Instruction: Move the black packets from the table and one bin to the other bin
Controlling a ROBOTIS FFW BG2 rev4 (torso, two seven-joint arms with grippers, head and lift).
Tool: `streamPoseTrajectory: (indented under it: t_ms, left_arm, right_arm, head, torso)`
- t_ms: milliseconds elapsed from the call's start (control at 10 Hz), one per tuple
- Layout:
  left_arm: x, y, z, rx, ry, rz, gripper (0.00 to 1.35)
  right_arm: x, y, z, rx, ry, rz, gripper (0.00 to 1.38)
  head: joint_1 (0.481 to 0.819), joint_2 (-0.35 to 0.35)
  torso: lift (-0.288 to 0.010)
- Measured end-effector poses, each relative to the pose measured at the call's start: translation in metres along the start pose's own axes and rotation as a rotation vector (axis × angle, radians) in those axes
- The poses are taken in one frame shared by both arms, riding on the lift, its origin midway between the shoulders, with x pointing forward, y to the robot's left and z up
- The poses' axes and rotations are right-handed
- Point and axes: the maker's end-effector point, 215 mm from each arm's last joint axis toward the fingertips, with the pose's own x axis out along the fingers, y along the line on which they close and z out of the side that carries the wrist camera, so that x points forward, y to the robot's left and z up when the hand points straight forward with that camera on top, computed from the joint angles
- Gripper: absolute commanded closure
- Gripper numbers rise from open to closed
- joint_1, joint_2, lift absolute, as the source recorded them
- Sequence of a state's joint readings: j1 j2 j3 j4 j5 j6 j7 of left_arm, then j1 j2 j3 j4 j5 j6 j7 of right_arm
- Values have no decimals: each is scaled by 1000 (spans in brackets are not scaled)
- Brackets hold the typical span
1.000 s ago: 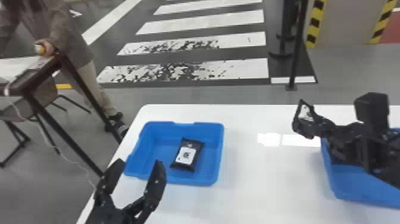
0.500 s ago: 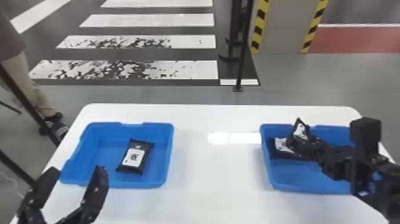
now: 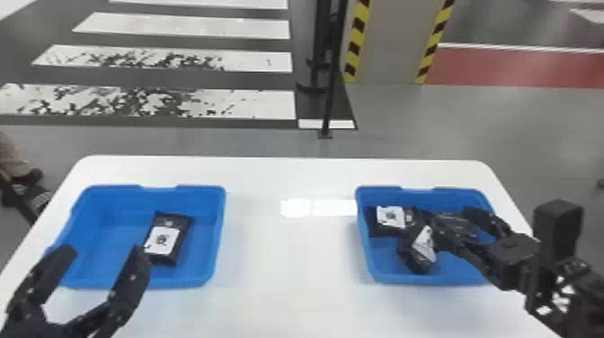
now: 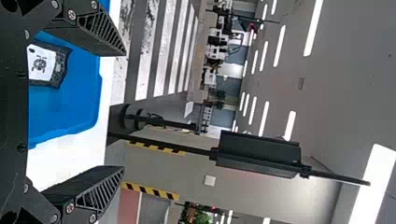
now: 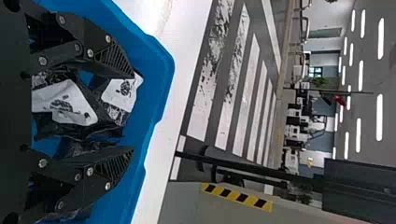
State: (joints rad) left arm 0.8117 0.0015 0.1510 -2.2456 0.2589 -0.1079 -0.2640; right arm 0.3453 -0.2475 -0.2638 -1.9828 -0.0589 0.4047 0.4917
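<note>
Blue bin rims (image 3: 217, 238) apart, white table (image 3: 287, 256) between

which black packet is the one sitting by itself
On the white table, find the blue bin on the robot's left. Inside, toward its right side, lies a black packet with its white label facing up. It is the only packet in that bin; the others are bunched at the right-hand bin.

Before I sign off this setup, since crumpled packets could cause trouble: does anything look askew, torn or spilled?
Mildly odd: in the right-hand blue bin, one black packet sits tilted, its label bent, beside a flatter packet. I can make out no tear or spill.
</note>
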Motion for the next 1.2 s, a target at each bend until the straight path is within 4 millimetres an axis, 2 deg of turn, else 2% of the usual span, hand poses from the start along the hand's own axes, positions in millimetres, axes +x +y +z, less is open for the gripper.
streamPoseTrajectory:
  t_ms: [100, 200, 300, 400, 500, 800, 1000, 1200]
  left_arm:
    - [6, 1, -5, 17, 22, -7, 176]
    - [12, 1, -11, 41, 49, -18, 170]
    - [22, 3, -25, 62, 108, -31, 170]
    - [31, 11, -49, 66, 185, -41, 171]
    - [40, 23, -64, 80, 229, -33, 171]
    - [66, 55, -86, 161, 328, 23, 171]
    - [84, 65, -102, 197, 394, 37, 170]
    - [95, 75, -121, 198, 446, 51, 171]
  right_arm:
    - [-17, -6, 1, -4, -18, -28, 199]
    - [-34, -2, 2, 2, -35, -30, 200]
    - [-52, 11, 4, 19, -50, -14, 200]
    - [-69, 22, 2, 50, -55, -1, 200]
    - [-87, 29, 2, 74, -55, 3, 200]
    - [-139, 30, 4, 60, -14, -37, 202]
    - [-156, 43, -2, 68, 28, -16, 200]
    - [-166, 47, -13, 79, 77, -11, 200]
  head:
    - [695, -107]
    - [695, -120]
    - [695, -115]
    - [695, -104]
    - [695, -89]
    - [695, -72]
    - [695, -52]
    - [695, -42]
  torso:
    - [-110]
    - [-110]
    - [-110]
    - [-110]
    - [-110]
    - [-110]
    - [-110]
    - [-110]
